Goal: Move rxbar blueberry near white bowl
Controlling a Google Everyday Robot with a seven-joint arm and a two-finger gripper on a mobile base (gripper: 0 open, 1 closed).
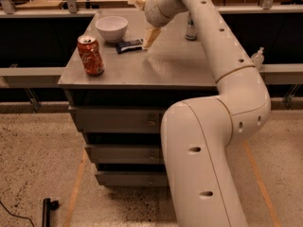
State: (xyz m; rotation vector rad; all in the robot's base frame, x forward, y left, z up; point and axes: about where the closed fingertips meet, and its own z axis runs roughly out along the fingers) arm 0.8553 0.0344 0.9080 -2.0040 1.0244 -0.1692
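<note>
Tabletop (184, 65): rxbar blueberry (129, 45) beside claw (151, 37)

Warm dim light, claw (151, 36) above shadowed tabletop (184, 67)

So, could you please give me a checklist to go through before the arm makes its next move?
1. The dark navy flat snack bar lies flat on the grey table top: ok.
2. The bar is close to the small round white bowl, at its front right: ok.
3. The gripper, just right of the bar's end, is free of the bar: ok.
4. The red soda can stands upright near the front left corner, apart from the bar: ok.
5. The tall can behind the arm stands upright: ok.
</note>
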